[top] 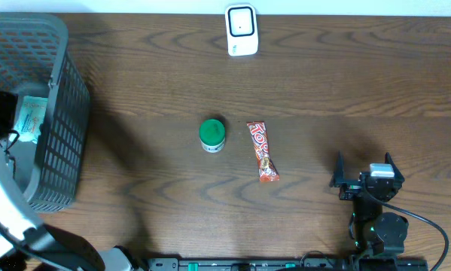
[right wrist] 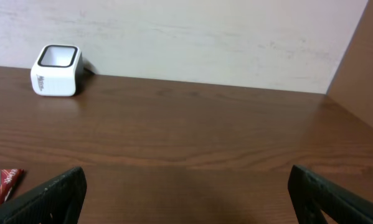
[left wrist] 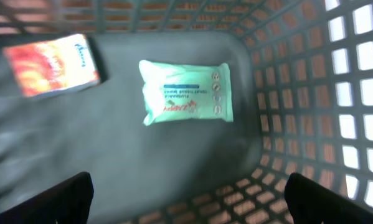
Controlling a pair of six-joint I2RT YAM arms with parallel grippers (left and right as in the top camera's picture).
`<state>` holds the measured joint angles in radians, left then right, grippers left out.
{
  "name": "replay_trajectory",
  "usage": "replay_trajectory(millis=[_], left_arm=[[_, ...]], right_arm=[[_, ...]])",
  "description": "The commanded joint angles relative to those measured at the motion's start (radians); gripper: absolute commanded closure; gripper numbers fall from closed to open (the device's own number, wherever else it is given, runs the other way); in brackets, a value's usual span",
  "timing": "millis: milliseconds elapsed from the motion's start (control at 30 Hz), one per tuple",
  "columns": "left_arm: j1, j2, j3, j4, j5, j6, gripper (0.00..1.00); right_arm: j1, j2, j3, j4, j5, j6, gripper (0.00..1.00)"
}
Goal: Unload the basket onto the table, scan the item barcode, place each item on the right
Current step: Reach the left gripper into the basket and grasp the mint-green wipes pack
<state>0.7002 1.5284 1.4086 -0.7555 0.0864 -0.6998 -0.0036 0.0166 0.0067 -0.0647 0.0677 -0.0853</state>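
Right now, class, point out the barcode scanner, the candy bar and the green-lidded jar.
barcode scanner (top: 241,28), overhead view, its dark window.
candy bar (top: 263,151), overhead view, wrapper's middle.
green-lidded jar (top: 211,132), overhead view, lid's centre.

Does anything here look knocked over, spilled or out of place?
Nothing stands out. The candy bar lies flat on the table beside the green-capped container, the white scanner sits at the far edge, and the wipes pack and orange box lie flat inside the basket.

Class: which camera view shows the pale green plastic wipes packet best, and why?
Left wrist: the packet lies whole inside the grey basket. Overhead catches only a corner of it; right wrist shows nothing.
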Motion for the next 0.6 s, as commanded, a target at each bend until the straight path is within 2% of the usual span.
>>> replay_trajectory(millis=[0, 333, 567], left_arm=[[0.013, 0.032, -0.061, 0.084, 0.092, 0.04, 0.02], [0.017, 0.043, -0.278, 0.414, 0.131, 0.05, 0.02], [0.041, 0.071, -0.375, 0.536, 0.132, 0.003, 0.02]], right_arm=[[0.011, -0.01, -0.001, -0.003, 0.009, -0.009, 0.01], [0.011, -0.01, -0.001, -0.003, 0.009, -0.01, 0.01], [0.011, -0.01, -0.001, -0.003, 0.009, -0.009, 0.01]])
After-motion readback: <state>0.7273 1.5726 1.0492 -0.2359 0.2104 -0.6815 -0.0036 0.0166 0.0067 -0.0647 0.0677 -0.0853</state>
